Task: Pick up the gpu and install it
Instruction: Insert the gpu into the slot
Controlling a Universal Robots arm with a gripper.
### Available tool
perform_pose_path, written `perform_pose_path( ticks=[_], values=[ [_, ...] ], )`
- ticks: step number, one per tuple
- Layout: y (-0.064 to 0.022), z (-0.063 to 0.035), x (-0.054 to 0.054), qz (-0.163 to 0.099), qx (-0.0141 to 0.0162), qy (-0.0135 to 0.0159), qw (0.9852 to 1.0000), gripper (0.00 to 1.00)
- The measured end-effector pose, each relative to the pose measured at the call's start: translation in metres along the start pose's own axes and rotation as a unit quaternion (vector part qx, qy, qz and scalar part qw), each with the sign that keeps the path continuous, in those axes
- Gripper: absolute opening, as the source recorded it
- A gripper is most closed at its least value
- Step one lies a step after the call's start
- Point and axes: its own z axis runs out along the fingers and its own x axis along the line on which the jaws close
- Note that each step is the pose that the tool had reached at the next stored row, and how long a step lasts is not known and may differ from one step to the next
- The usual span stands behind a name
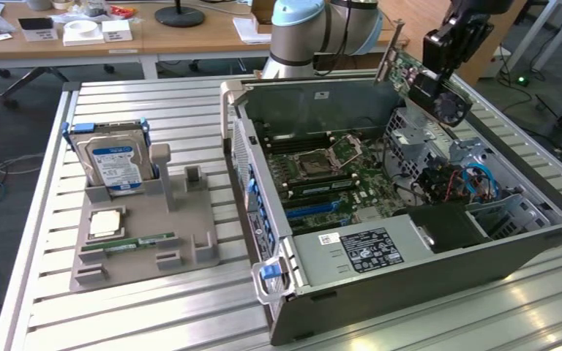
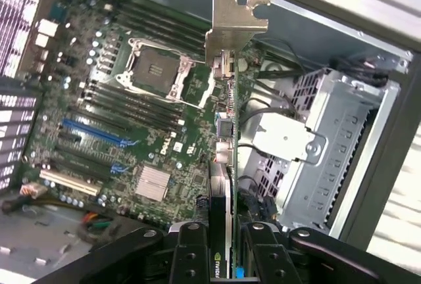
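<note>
Gripper (image 1: pixel 436 69) (image 2: pixel 227 235): clamped on the gpu (image 1: pixel 413 74) (image 2: pixel 225 165), one finger (image 2: pixel 191 254) on each face of the card, grasping the end away from the bracket.

Gpu: held in the air, tilted, over the far corner of the open computer case (image 1: pixel 261 157) at the exterior view's right. It is above the case rim, not seated in any slot. In the wrist view it appears edge-on, with the silvery end bracket (image 2: pixel 235 24) at the far end from the gripper.

Beneath the card: motherboard (image 1: pixel 350 186) (image 2: pixel 131 133) with an empty CPU socket (image 1: pixel 331 155) (image 2: pixel 158 68); metal drive cage (image 2: pixel 335 139) just beside the card's line.

Case near end: power supply (image 1: pixel 369 250), label up.

At the exterior view's left, well apart from the case: grey fixture (image 1: pixel 195 245) carrying an upright hard drive (image 1: pixel 115 164), a CPU (image 1: pixel 105 221) and a RAM stick (image 1: pixel 129 243). All stand on the slatted table (image 1: pixel 144 314).
</note>
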Motion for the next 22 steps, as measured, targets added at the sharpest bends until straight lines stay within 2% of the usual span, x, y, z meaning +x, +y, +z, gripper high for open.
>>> perform_pose_path(
  ticks=[5,8,11,16,18,22],
  values=[
    [0.0,0.0002,0.0,-0.045,-0.0012,0.0005,0.999,0.26],
    [0.0,0.0004,0.0,-0.072,-0.0019,0.0007,0.9974,0.26],
    [0.0,0.0005,0.0,-0.099,-0.0027,0.0009,0.9951,0.26],
    [0.0,0.0007,0.0,-0.144,-0.0039,0.0014,0.9895,0.26],
    [0.0,0.0008,0.0,-0.162,-0.0044,0.0015,0.9867,0.26],
    [0.0,0.001,0.0,-0.198,-0.0053,0.0019,0.9801,0.26]
  ],
)
